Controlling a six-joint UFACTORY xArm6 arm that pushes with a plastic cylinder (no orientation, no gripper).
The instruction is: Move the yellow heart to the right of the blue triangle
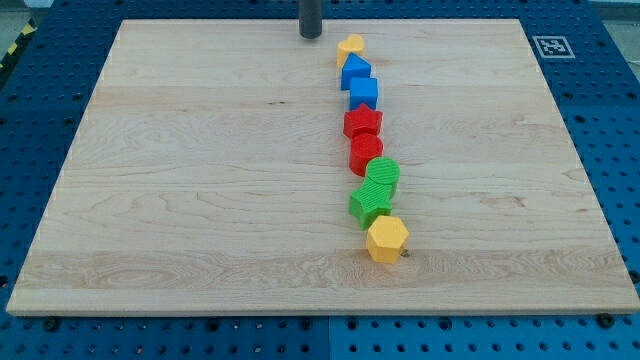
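Yellow heart (pixel 351 46) touching blue triangle (pixel 355 70)

The rod (pixel 311 18) was cut off by the view's top edge, so only its low part showed. My tip (pixel 311 37) was just to the view's left of the yellow heart (pixel 351 46). The heart's near side was hidden behind the blue triangle (pixel 355 71). Each block in the line hid a bit of the one behind it. The small tag (pixel 549 46) in the corner was too small to read. The blue table (pixel 610 120) ran off every edge.
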